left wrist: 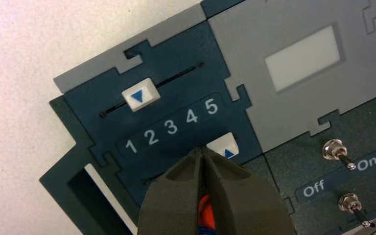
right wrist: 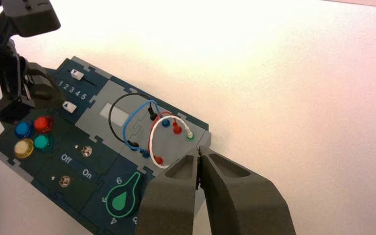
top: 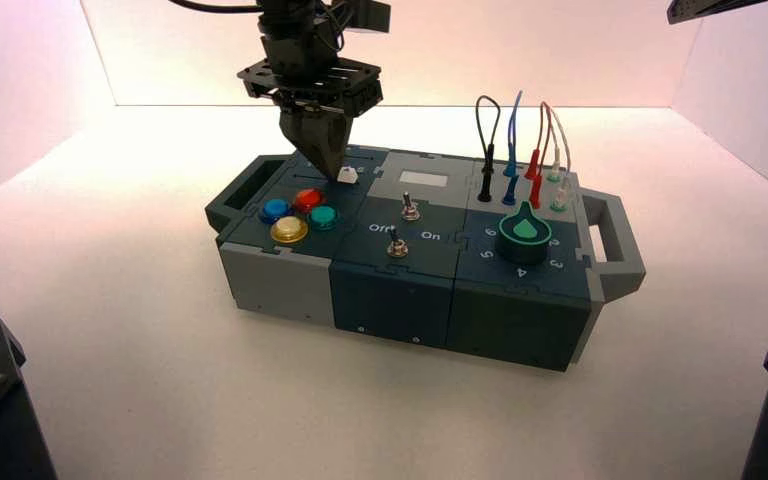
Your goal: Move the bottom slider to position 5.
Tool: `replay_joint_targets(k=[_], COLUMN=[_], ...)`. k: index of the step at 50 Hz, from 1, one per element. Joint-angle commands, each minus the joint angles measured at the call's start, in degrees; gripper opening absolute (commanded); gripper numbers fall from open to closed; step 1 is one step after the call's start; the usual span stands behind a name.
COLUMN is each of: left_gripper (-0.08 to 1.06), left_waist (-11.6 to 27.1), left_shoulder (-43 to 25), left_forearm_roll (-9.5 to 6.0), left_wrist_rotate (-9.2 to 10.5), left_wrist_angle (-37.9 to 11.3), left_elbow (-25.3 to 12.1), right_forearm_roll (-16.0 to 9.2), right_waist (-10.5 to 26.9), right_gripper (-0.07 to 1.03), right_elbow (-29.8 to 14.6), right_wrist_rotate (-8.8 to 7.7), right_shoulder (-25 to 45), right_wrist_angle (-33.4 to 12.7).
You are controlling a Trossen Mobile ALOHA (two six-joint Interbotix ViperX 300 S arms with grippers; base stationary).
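Note:
The bottom slider (left wrist: 223,145) is a white knob with a blue triangle. It sits about level with position 5 (left wrist: 211,105), the last numeral of the printed 1-5 row. My left gripper (left wrist: 201,151) is shut and empty, its tips right beside the knob on its lower-number side. In the high view the left gripper (top: 322,158) points down at the box's back-left panel, just left of the knob (top: 348,175). The twin slider knob (left wrist: 138,94) sits between 2 and 3. My right gripper (right wrist: 199,155) is shut and empty, held high over the box's wire end.
Coloured round buttons (top: 298,213) lie just in front of the slider panel. Two toggle switches (top: 410,210) with Off/On lettering stand in the middle. A green dial (top: 525,232) and looped wires (top: 520,150) are at the right. The box has a handle (top: 615,245) at each end.

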State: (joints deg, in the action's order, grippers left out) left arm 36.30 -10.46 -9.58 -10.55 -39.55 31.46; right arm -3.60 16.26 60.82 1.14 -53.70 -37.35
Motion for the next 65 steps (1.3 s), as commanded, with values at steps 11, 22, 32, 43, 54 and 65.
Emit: replay_joint_targets(k=[11, 22, 32, 43, 54, 65], left_gripper=[-0.03, -0.03, -0.03, -0.03, -0.03, -0.03], left_waist=[3.3, 2.7, 1.7, 1.5, 1.5, 1.5], left_shoulder=[-0.4, 0.4, 9.1, 16.1, 19.4, 22.6], left_forearm_roll=[-0.26, 0.53, 0.53, 0.79, 0.88, 1.05], left_wrist_rotate=[0.44, 0.53, 1.14, 3.34, 4.31, 5.01], left_wrist_angle=[0.4, -1.6, -6.8, -7.1, -7.1, -7.1], left_elbow=[-2.2, -2.0, -0.9, 2.0, 5.3, 7.6], right_forearm_roll=[0.0, 0.0, -0.2, -0.3, -0.3, -0.4], right_waist=[-0.1, -0.1, -0.1, -0.1, -0.1, -0.1], right_gripper=[-0.02, -0.02, -0.02, -0.02, -0.02, -0.02], right_elbow=[-0.7, -0.6, -0.6, -0.5, -0.6, -0.6], right_wrist_rotate=[0.18, 0.18, 0.18, 0.18, 0.26, 0.26], right_shoulder=[0.0, -0.5, -0.7, -0.7, 0.2, 0.4], right_wrist_angle=[0.6, 0.6, 0.3, 0.1, 0.0, -0.1])
